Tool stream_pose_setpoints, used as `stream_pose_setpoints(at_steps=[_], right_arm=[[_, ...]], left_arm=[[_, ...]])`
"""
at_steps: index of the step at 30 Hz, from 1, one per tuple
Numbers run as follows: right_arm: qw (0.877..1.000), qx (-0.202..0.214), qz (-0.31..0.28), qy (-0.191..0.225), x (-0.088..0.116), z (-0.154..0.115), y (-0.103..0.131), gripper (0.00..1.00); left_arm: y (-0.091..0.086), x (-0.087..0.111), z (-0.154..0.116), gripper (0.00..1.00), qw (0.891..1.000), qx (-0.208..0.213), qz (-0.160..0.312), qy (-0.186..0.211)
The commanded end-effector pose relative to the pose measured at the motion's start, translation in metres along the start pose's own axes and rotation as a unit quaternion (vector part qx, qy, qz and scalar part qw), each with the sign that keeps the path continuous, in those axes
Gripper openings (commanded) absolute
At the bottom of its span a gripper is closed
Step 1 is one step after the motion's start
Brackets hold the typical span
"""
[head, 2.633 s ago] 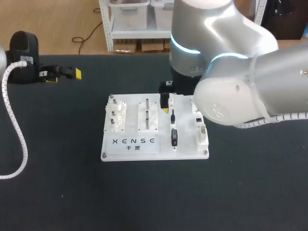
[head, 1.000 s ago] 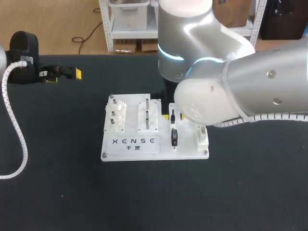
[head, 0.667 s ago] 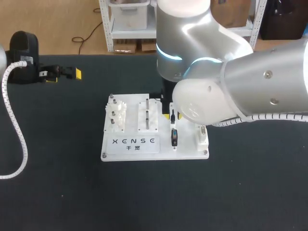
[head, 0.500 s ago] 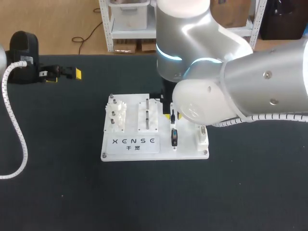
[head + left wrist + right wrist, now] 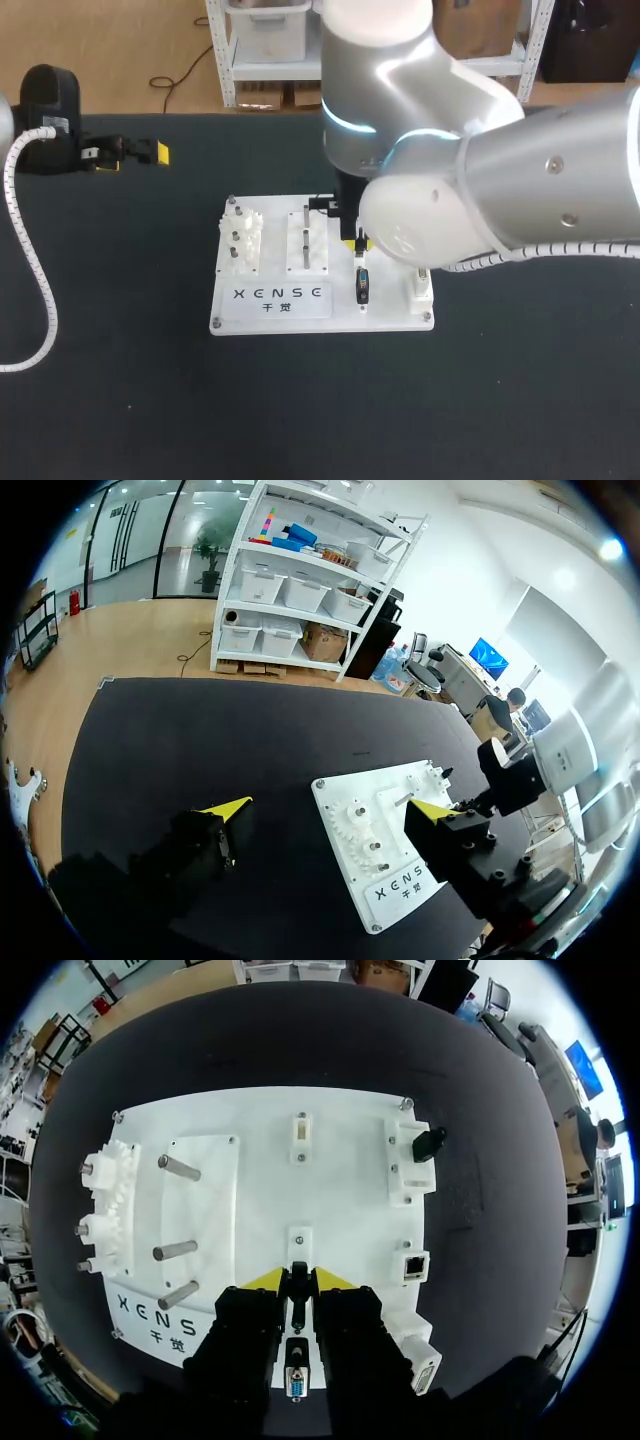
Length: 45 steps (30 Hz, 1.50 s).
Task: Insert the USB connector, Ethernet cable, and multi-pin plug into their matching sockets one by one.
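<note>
The right arm's big elbow has swung in toward frame centre since a couple of seconds back. The right gripper (image 5: 298, 1281) has stayed over the upper middle of the white board (image 5: 270, 315). The left gripper (image 5: 330, 808) hasn't budged: parked upper left in the head view, fingers spread wide, nothing between them. Now the right one: its yellow tips are drawn in tight, pinching a slim black connector (image 5: 297, 1302) from both sides, just right of centre in the head view. Next to it, toward the board's front edge, sits the multi-pin plug (image 5: 296, 1383). The Ethernet socket (image 5: 413, 1265) lies off to the gripper's side.
</note>
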State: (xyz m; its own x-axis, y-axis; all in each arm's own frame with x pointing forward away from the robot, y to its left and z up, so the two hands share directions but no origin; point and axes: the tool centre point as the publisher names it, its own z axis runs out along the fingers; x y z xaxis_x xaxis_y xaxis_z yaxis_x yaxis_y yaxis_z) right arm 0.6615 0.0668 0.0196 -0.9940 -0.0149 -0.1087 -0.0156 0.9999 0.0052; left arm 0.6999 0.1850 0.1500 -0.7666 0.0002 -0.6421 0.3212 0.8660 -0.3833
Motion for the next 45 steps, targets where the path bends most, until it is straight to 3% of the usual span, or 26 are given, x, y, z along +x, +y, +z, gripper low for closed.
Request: stream_pose_setpoints(at_steps=[1,15,25,33,45], right_arm=[[1.000,0.001,0.000,-0.010,0.005,-0.001,-0.002,0.03],[0.999,-0.005,-0.001,-0.033,0.007,-0.020,-0.010,0.00],[0.999,-0.005,0.019,-0.043,0.003,-0.031,-0.039,0.00],[0.999,0.007,0.034,-0.037,0.004,-0.027,-0.062,0.00],[0.999,0.015,0.038,-0.034,0.002,-0.023,-0.073,0.00]], left_arm=[[0.000,0.000,0.000,1.00,1.000,0.000,0.000,0.000],[0.000,0.000,0.000,1.00,1.000,0.000,0.000,0.000],[0.000,0.000,0.000,1.00,1.000,0.000,0.000,0.000],[0.000,0.000,0.000,1.00,1.000,0.000,0.000,0.000],[0.000,0.000,0.000,1.00,1.000,0.000,0.000,0.000]])
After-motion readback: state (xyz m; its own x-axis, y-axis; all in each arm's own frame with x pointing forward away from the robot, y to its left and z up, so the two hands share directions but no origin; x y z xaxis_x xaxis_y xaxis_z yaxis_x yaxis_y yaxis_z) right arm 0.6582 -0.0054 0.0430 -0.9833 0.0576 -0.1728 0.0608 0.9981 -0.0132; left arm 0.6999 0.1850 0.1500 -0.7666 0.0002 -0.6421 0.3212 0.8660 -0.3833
